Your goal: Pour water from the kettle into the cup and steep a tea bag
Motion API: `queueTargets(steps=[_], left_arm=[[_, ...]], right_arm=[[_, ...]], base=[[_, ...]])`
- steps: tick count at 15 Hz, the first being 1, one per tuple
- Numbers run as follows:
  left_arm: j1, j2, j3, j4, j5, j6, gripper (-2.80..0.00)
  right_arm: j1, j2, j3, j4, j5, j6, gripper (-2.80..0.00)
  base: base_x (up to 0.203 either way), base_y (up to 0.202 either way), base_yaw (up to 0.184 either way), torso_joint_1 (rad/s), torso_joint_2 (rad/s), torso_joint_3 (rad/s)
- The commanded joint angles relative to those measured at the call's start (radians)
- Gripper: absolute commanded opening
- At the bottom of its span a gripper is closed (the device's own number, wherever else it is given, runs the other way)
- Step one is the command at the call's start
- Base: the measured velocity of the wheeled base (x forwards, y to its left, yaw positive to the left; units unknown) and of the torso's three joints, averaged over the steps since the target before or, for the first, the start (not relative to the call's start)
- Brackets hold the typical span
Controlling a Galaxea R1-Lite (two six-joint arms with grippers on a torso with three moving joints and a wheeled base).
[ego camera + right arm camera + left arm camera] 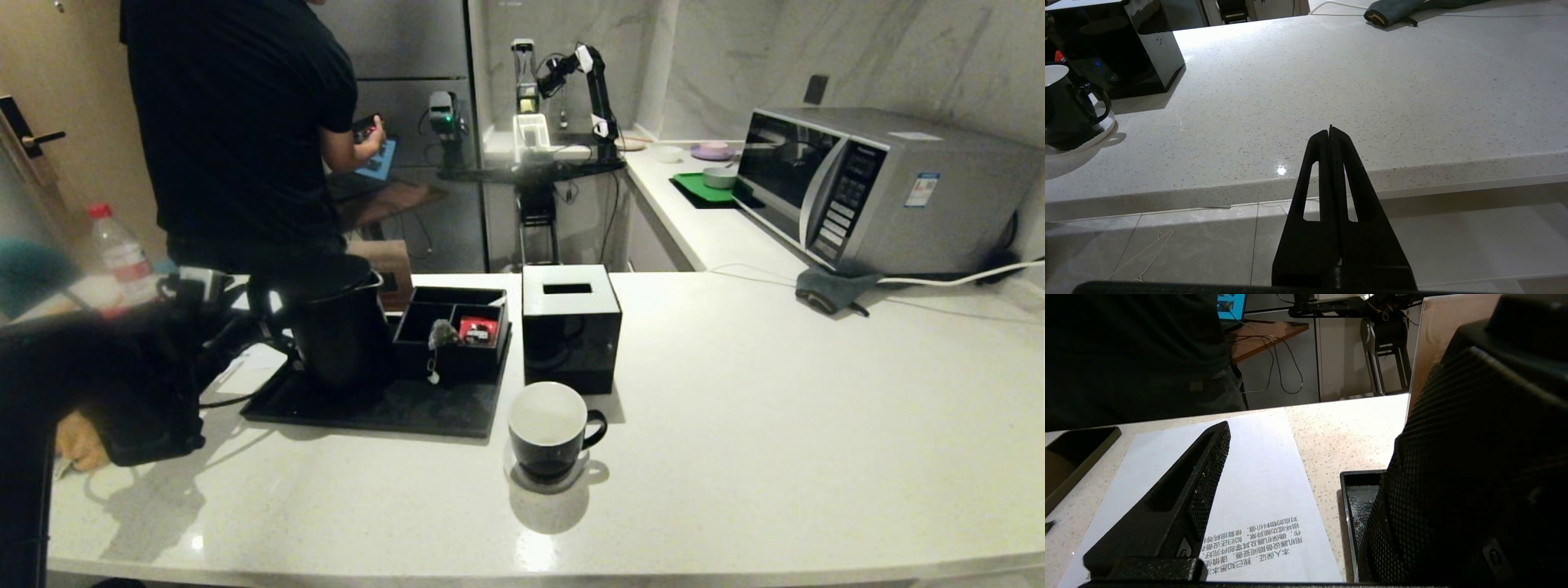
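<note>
Matte black kettle (335,327) on tray (367,408), handle seemingly left; left jaws apart, right jaws closed.

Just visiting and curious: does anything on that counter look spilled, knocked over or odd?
No spills. One oddity: the tea bag lies across the front wall of the black organizer box, its string and tag hanging outside. The cup and kettle stand upright.

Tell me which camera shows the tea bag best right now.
The head view: the tea bag lies on the black compartment box's front edge, its tag hanging down. The left wrist view does not show it, and neither does the right wrist view.
</note>
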Motion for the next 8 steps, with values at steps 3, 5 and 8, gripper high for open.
queueTargets(steps=[3, 5, 8], left_arm=[[0.005, -0.027, -0.004, -0.049, 0.000, -0.001, 0.00], [0.003, -0.030, -0.002, -0.049, 0.000, -0.016, 0.00], [0.003, -0.030, 0.001, -0.049, 0.000, -0.019, 0.00]], right_arm=[[0.000, 0.001, 0.000, 0.000, 0.000, 0.000, -2.80], [0.000, 0.001, 0.000, 0.000, 0.000, 0.000, -2.80], [0.000, 0.001, 0.000, 0.000, 0.000, 0.000, -2.80]], base=[[0.000, 0.000, 0.000, 0.000, 0.00, 0.000], [0.000, 0.000, 0.000, 0.000, 0.00, 0.000], [0.000, 0.000, 0.000, 0.000, 0.00, 0.000]])
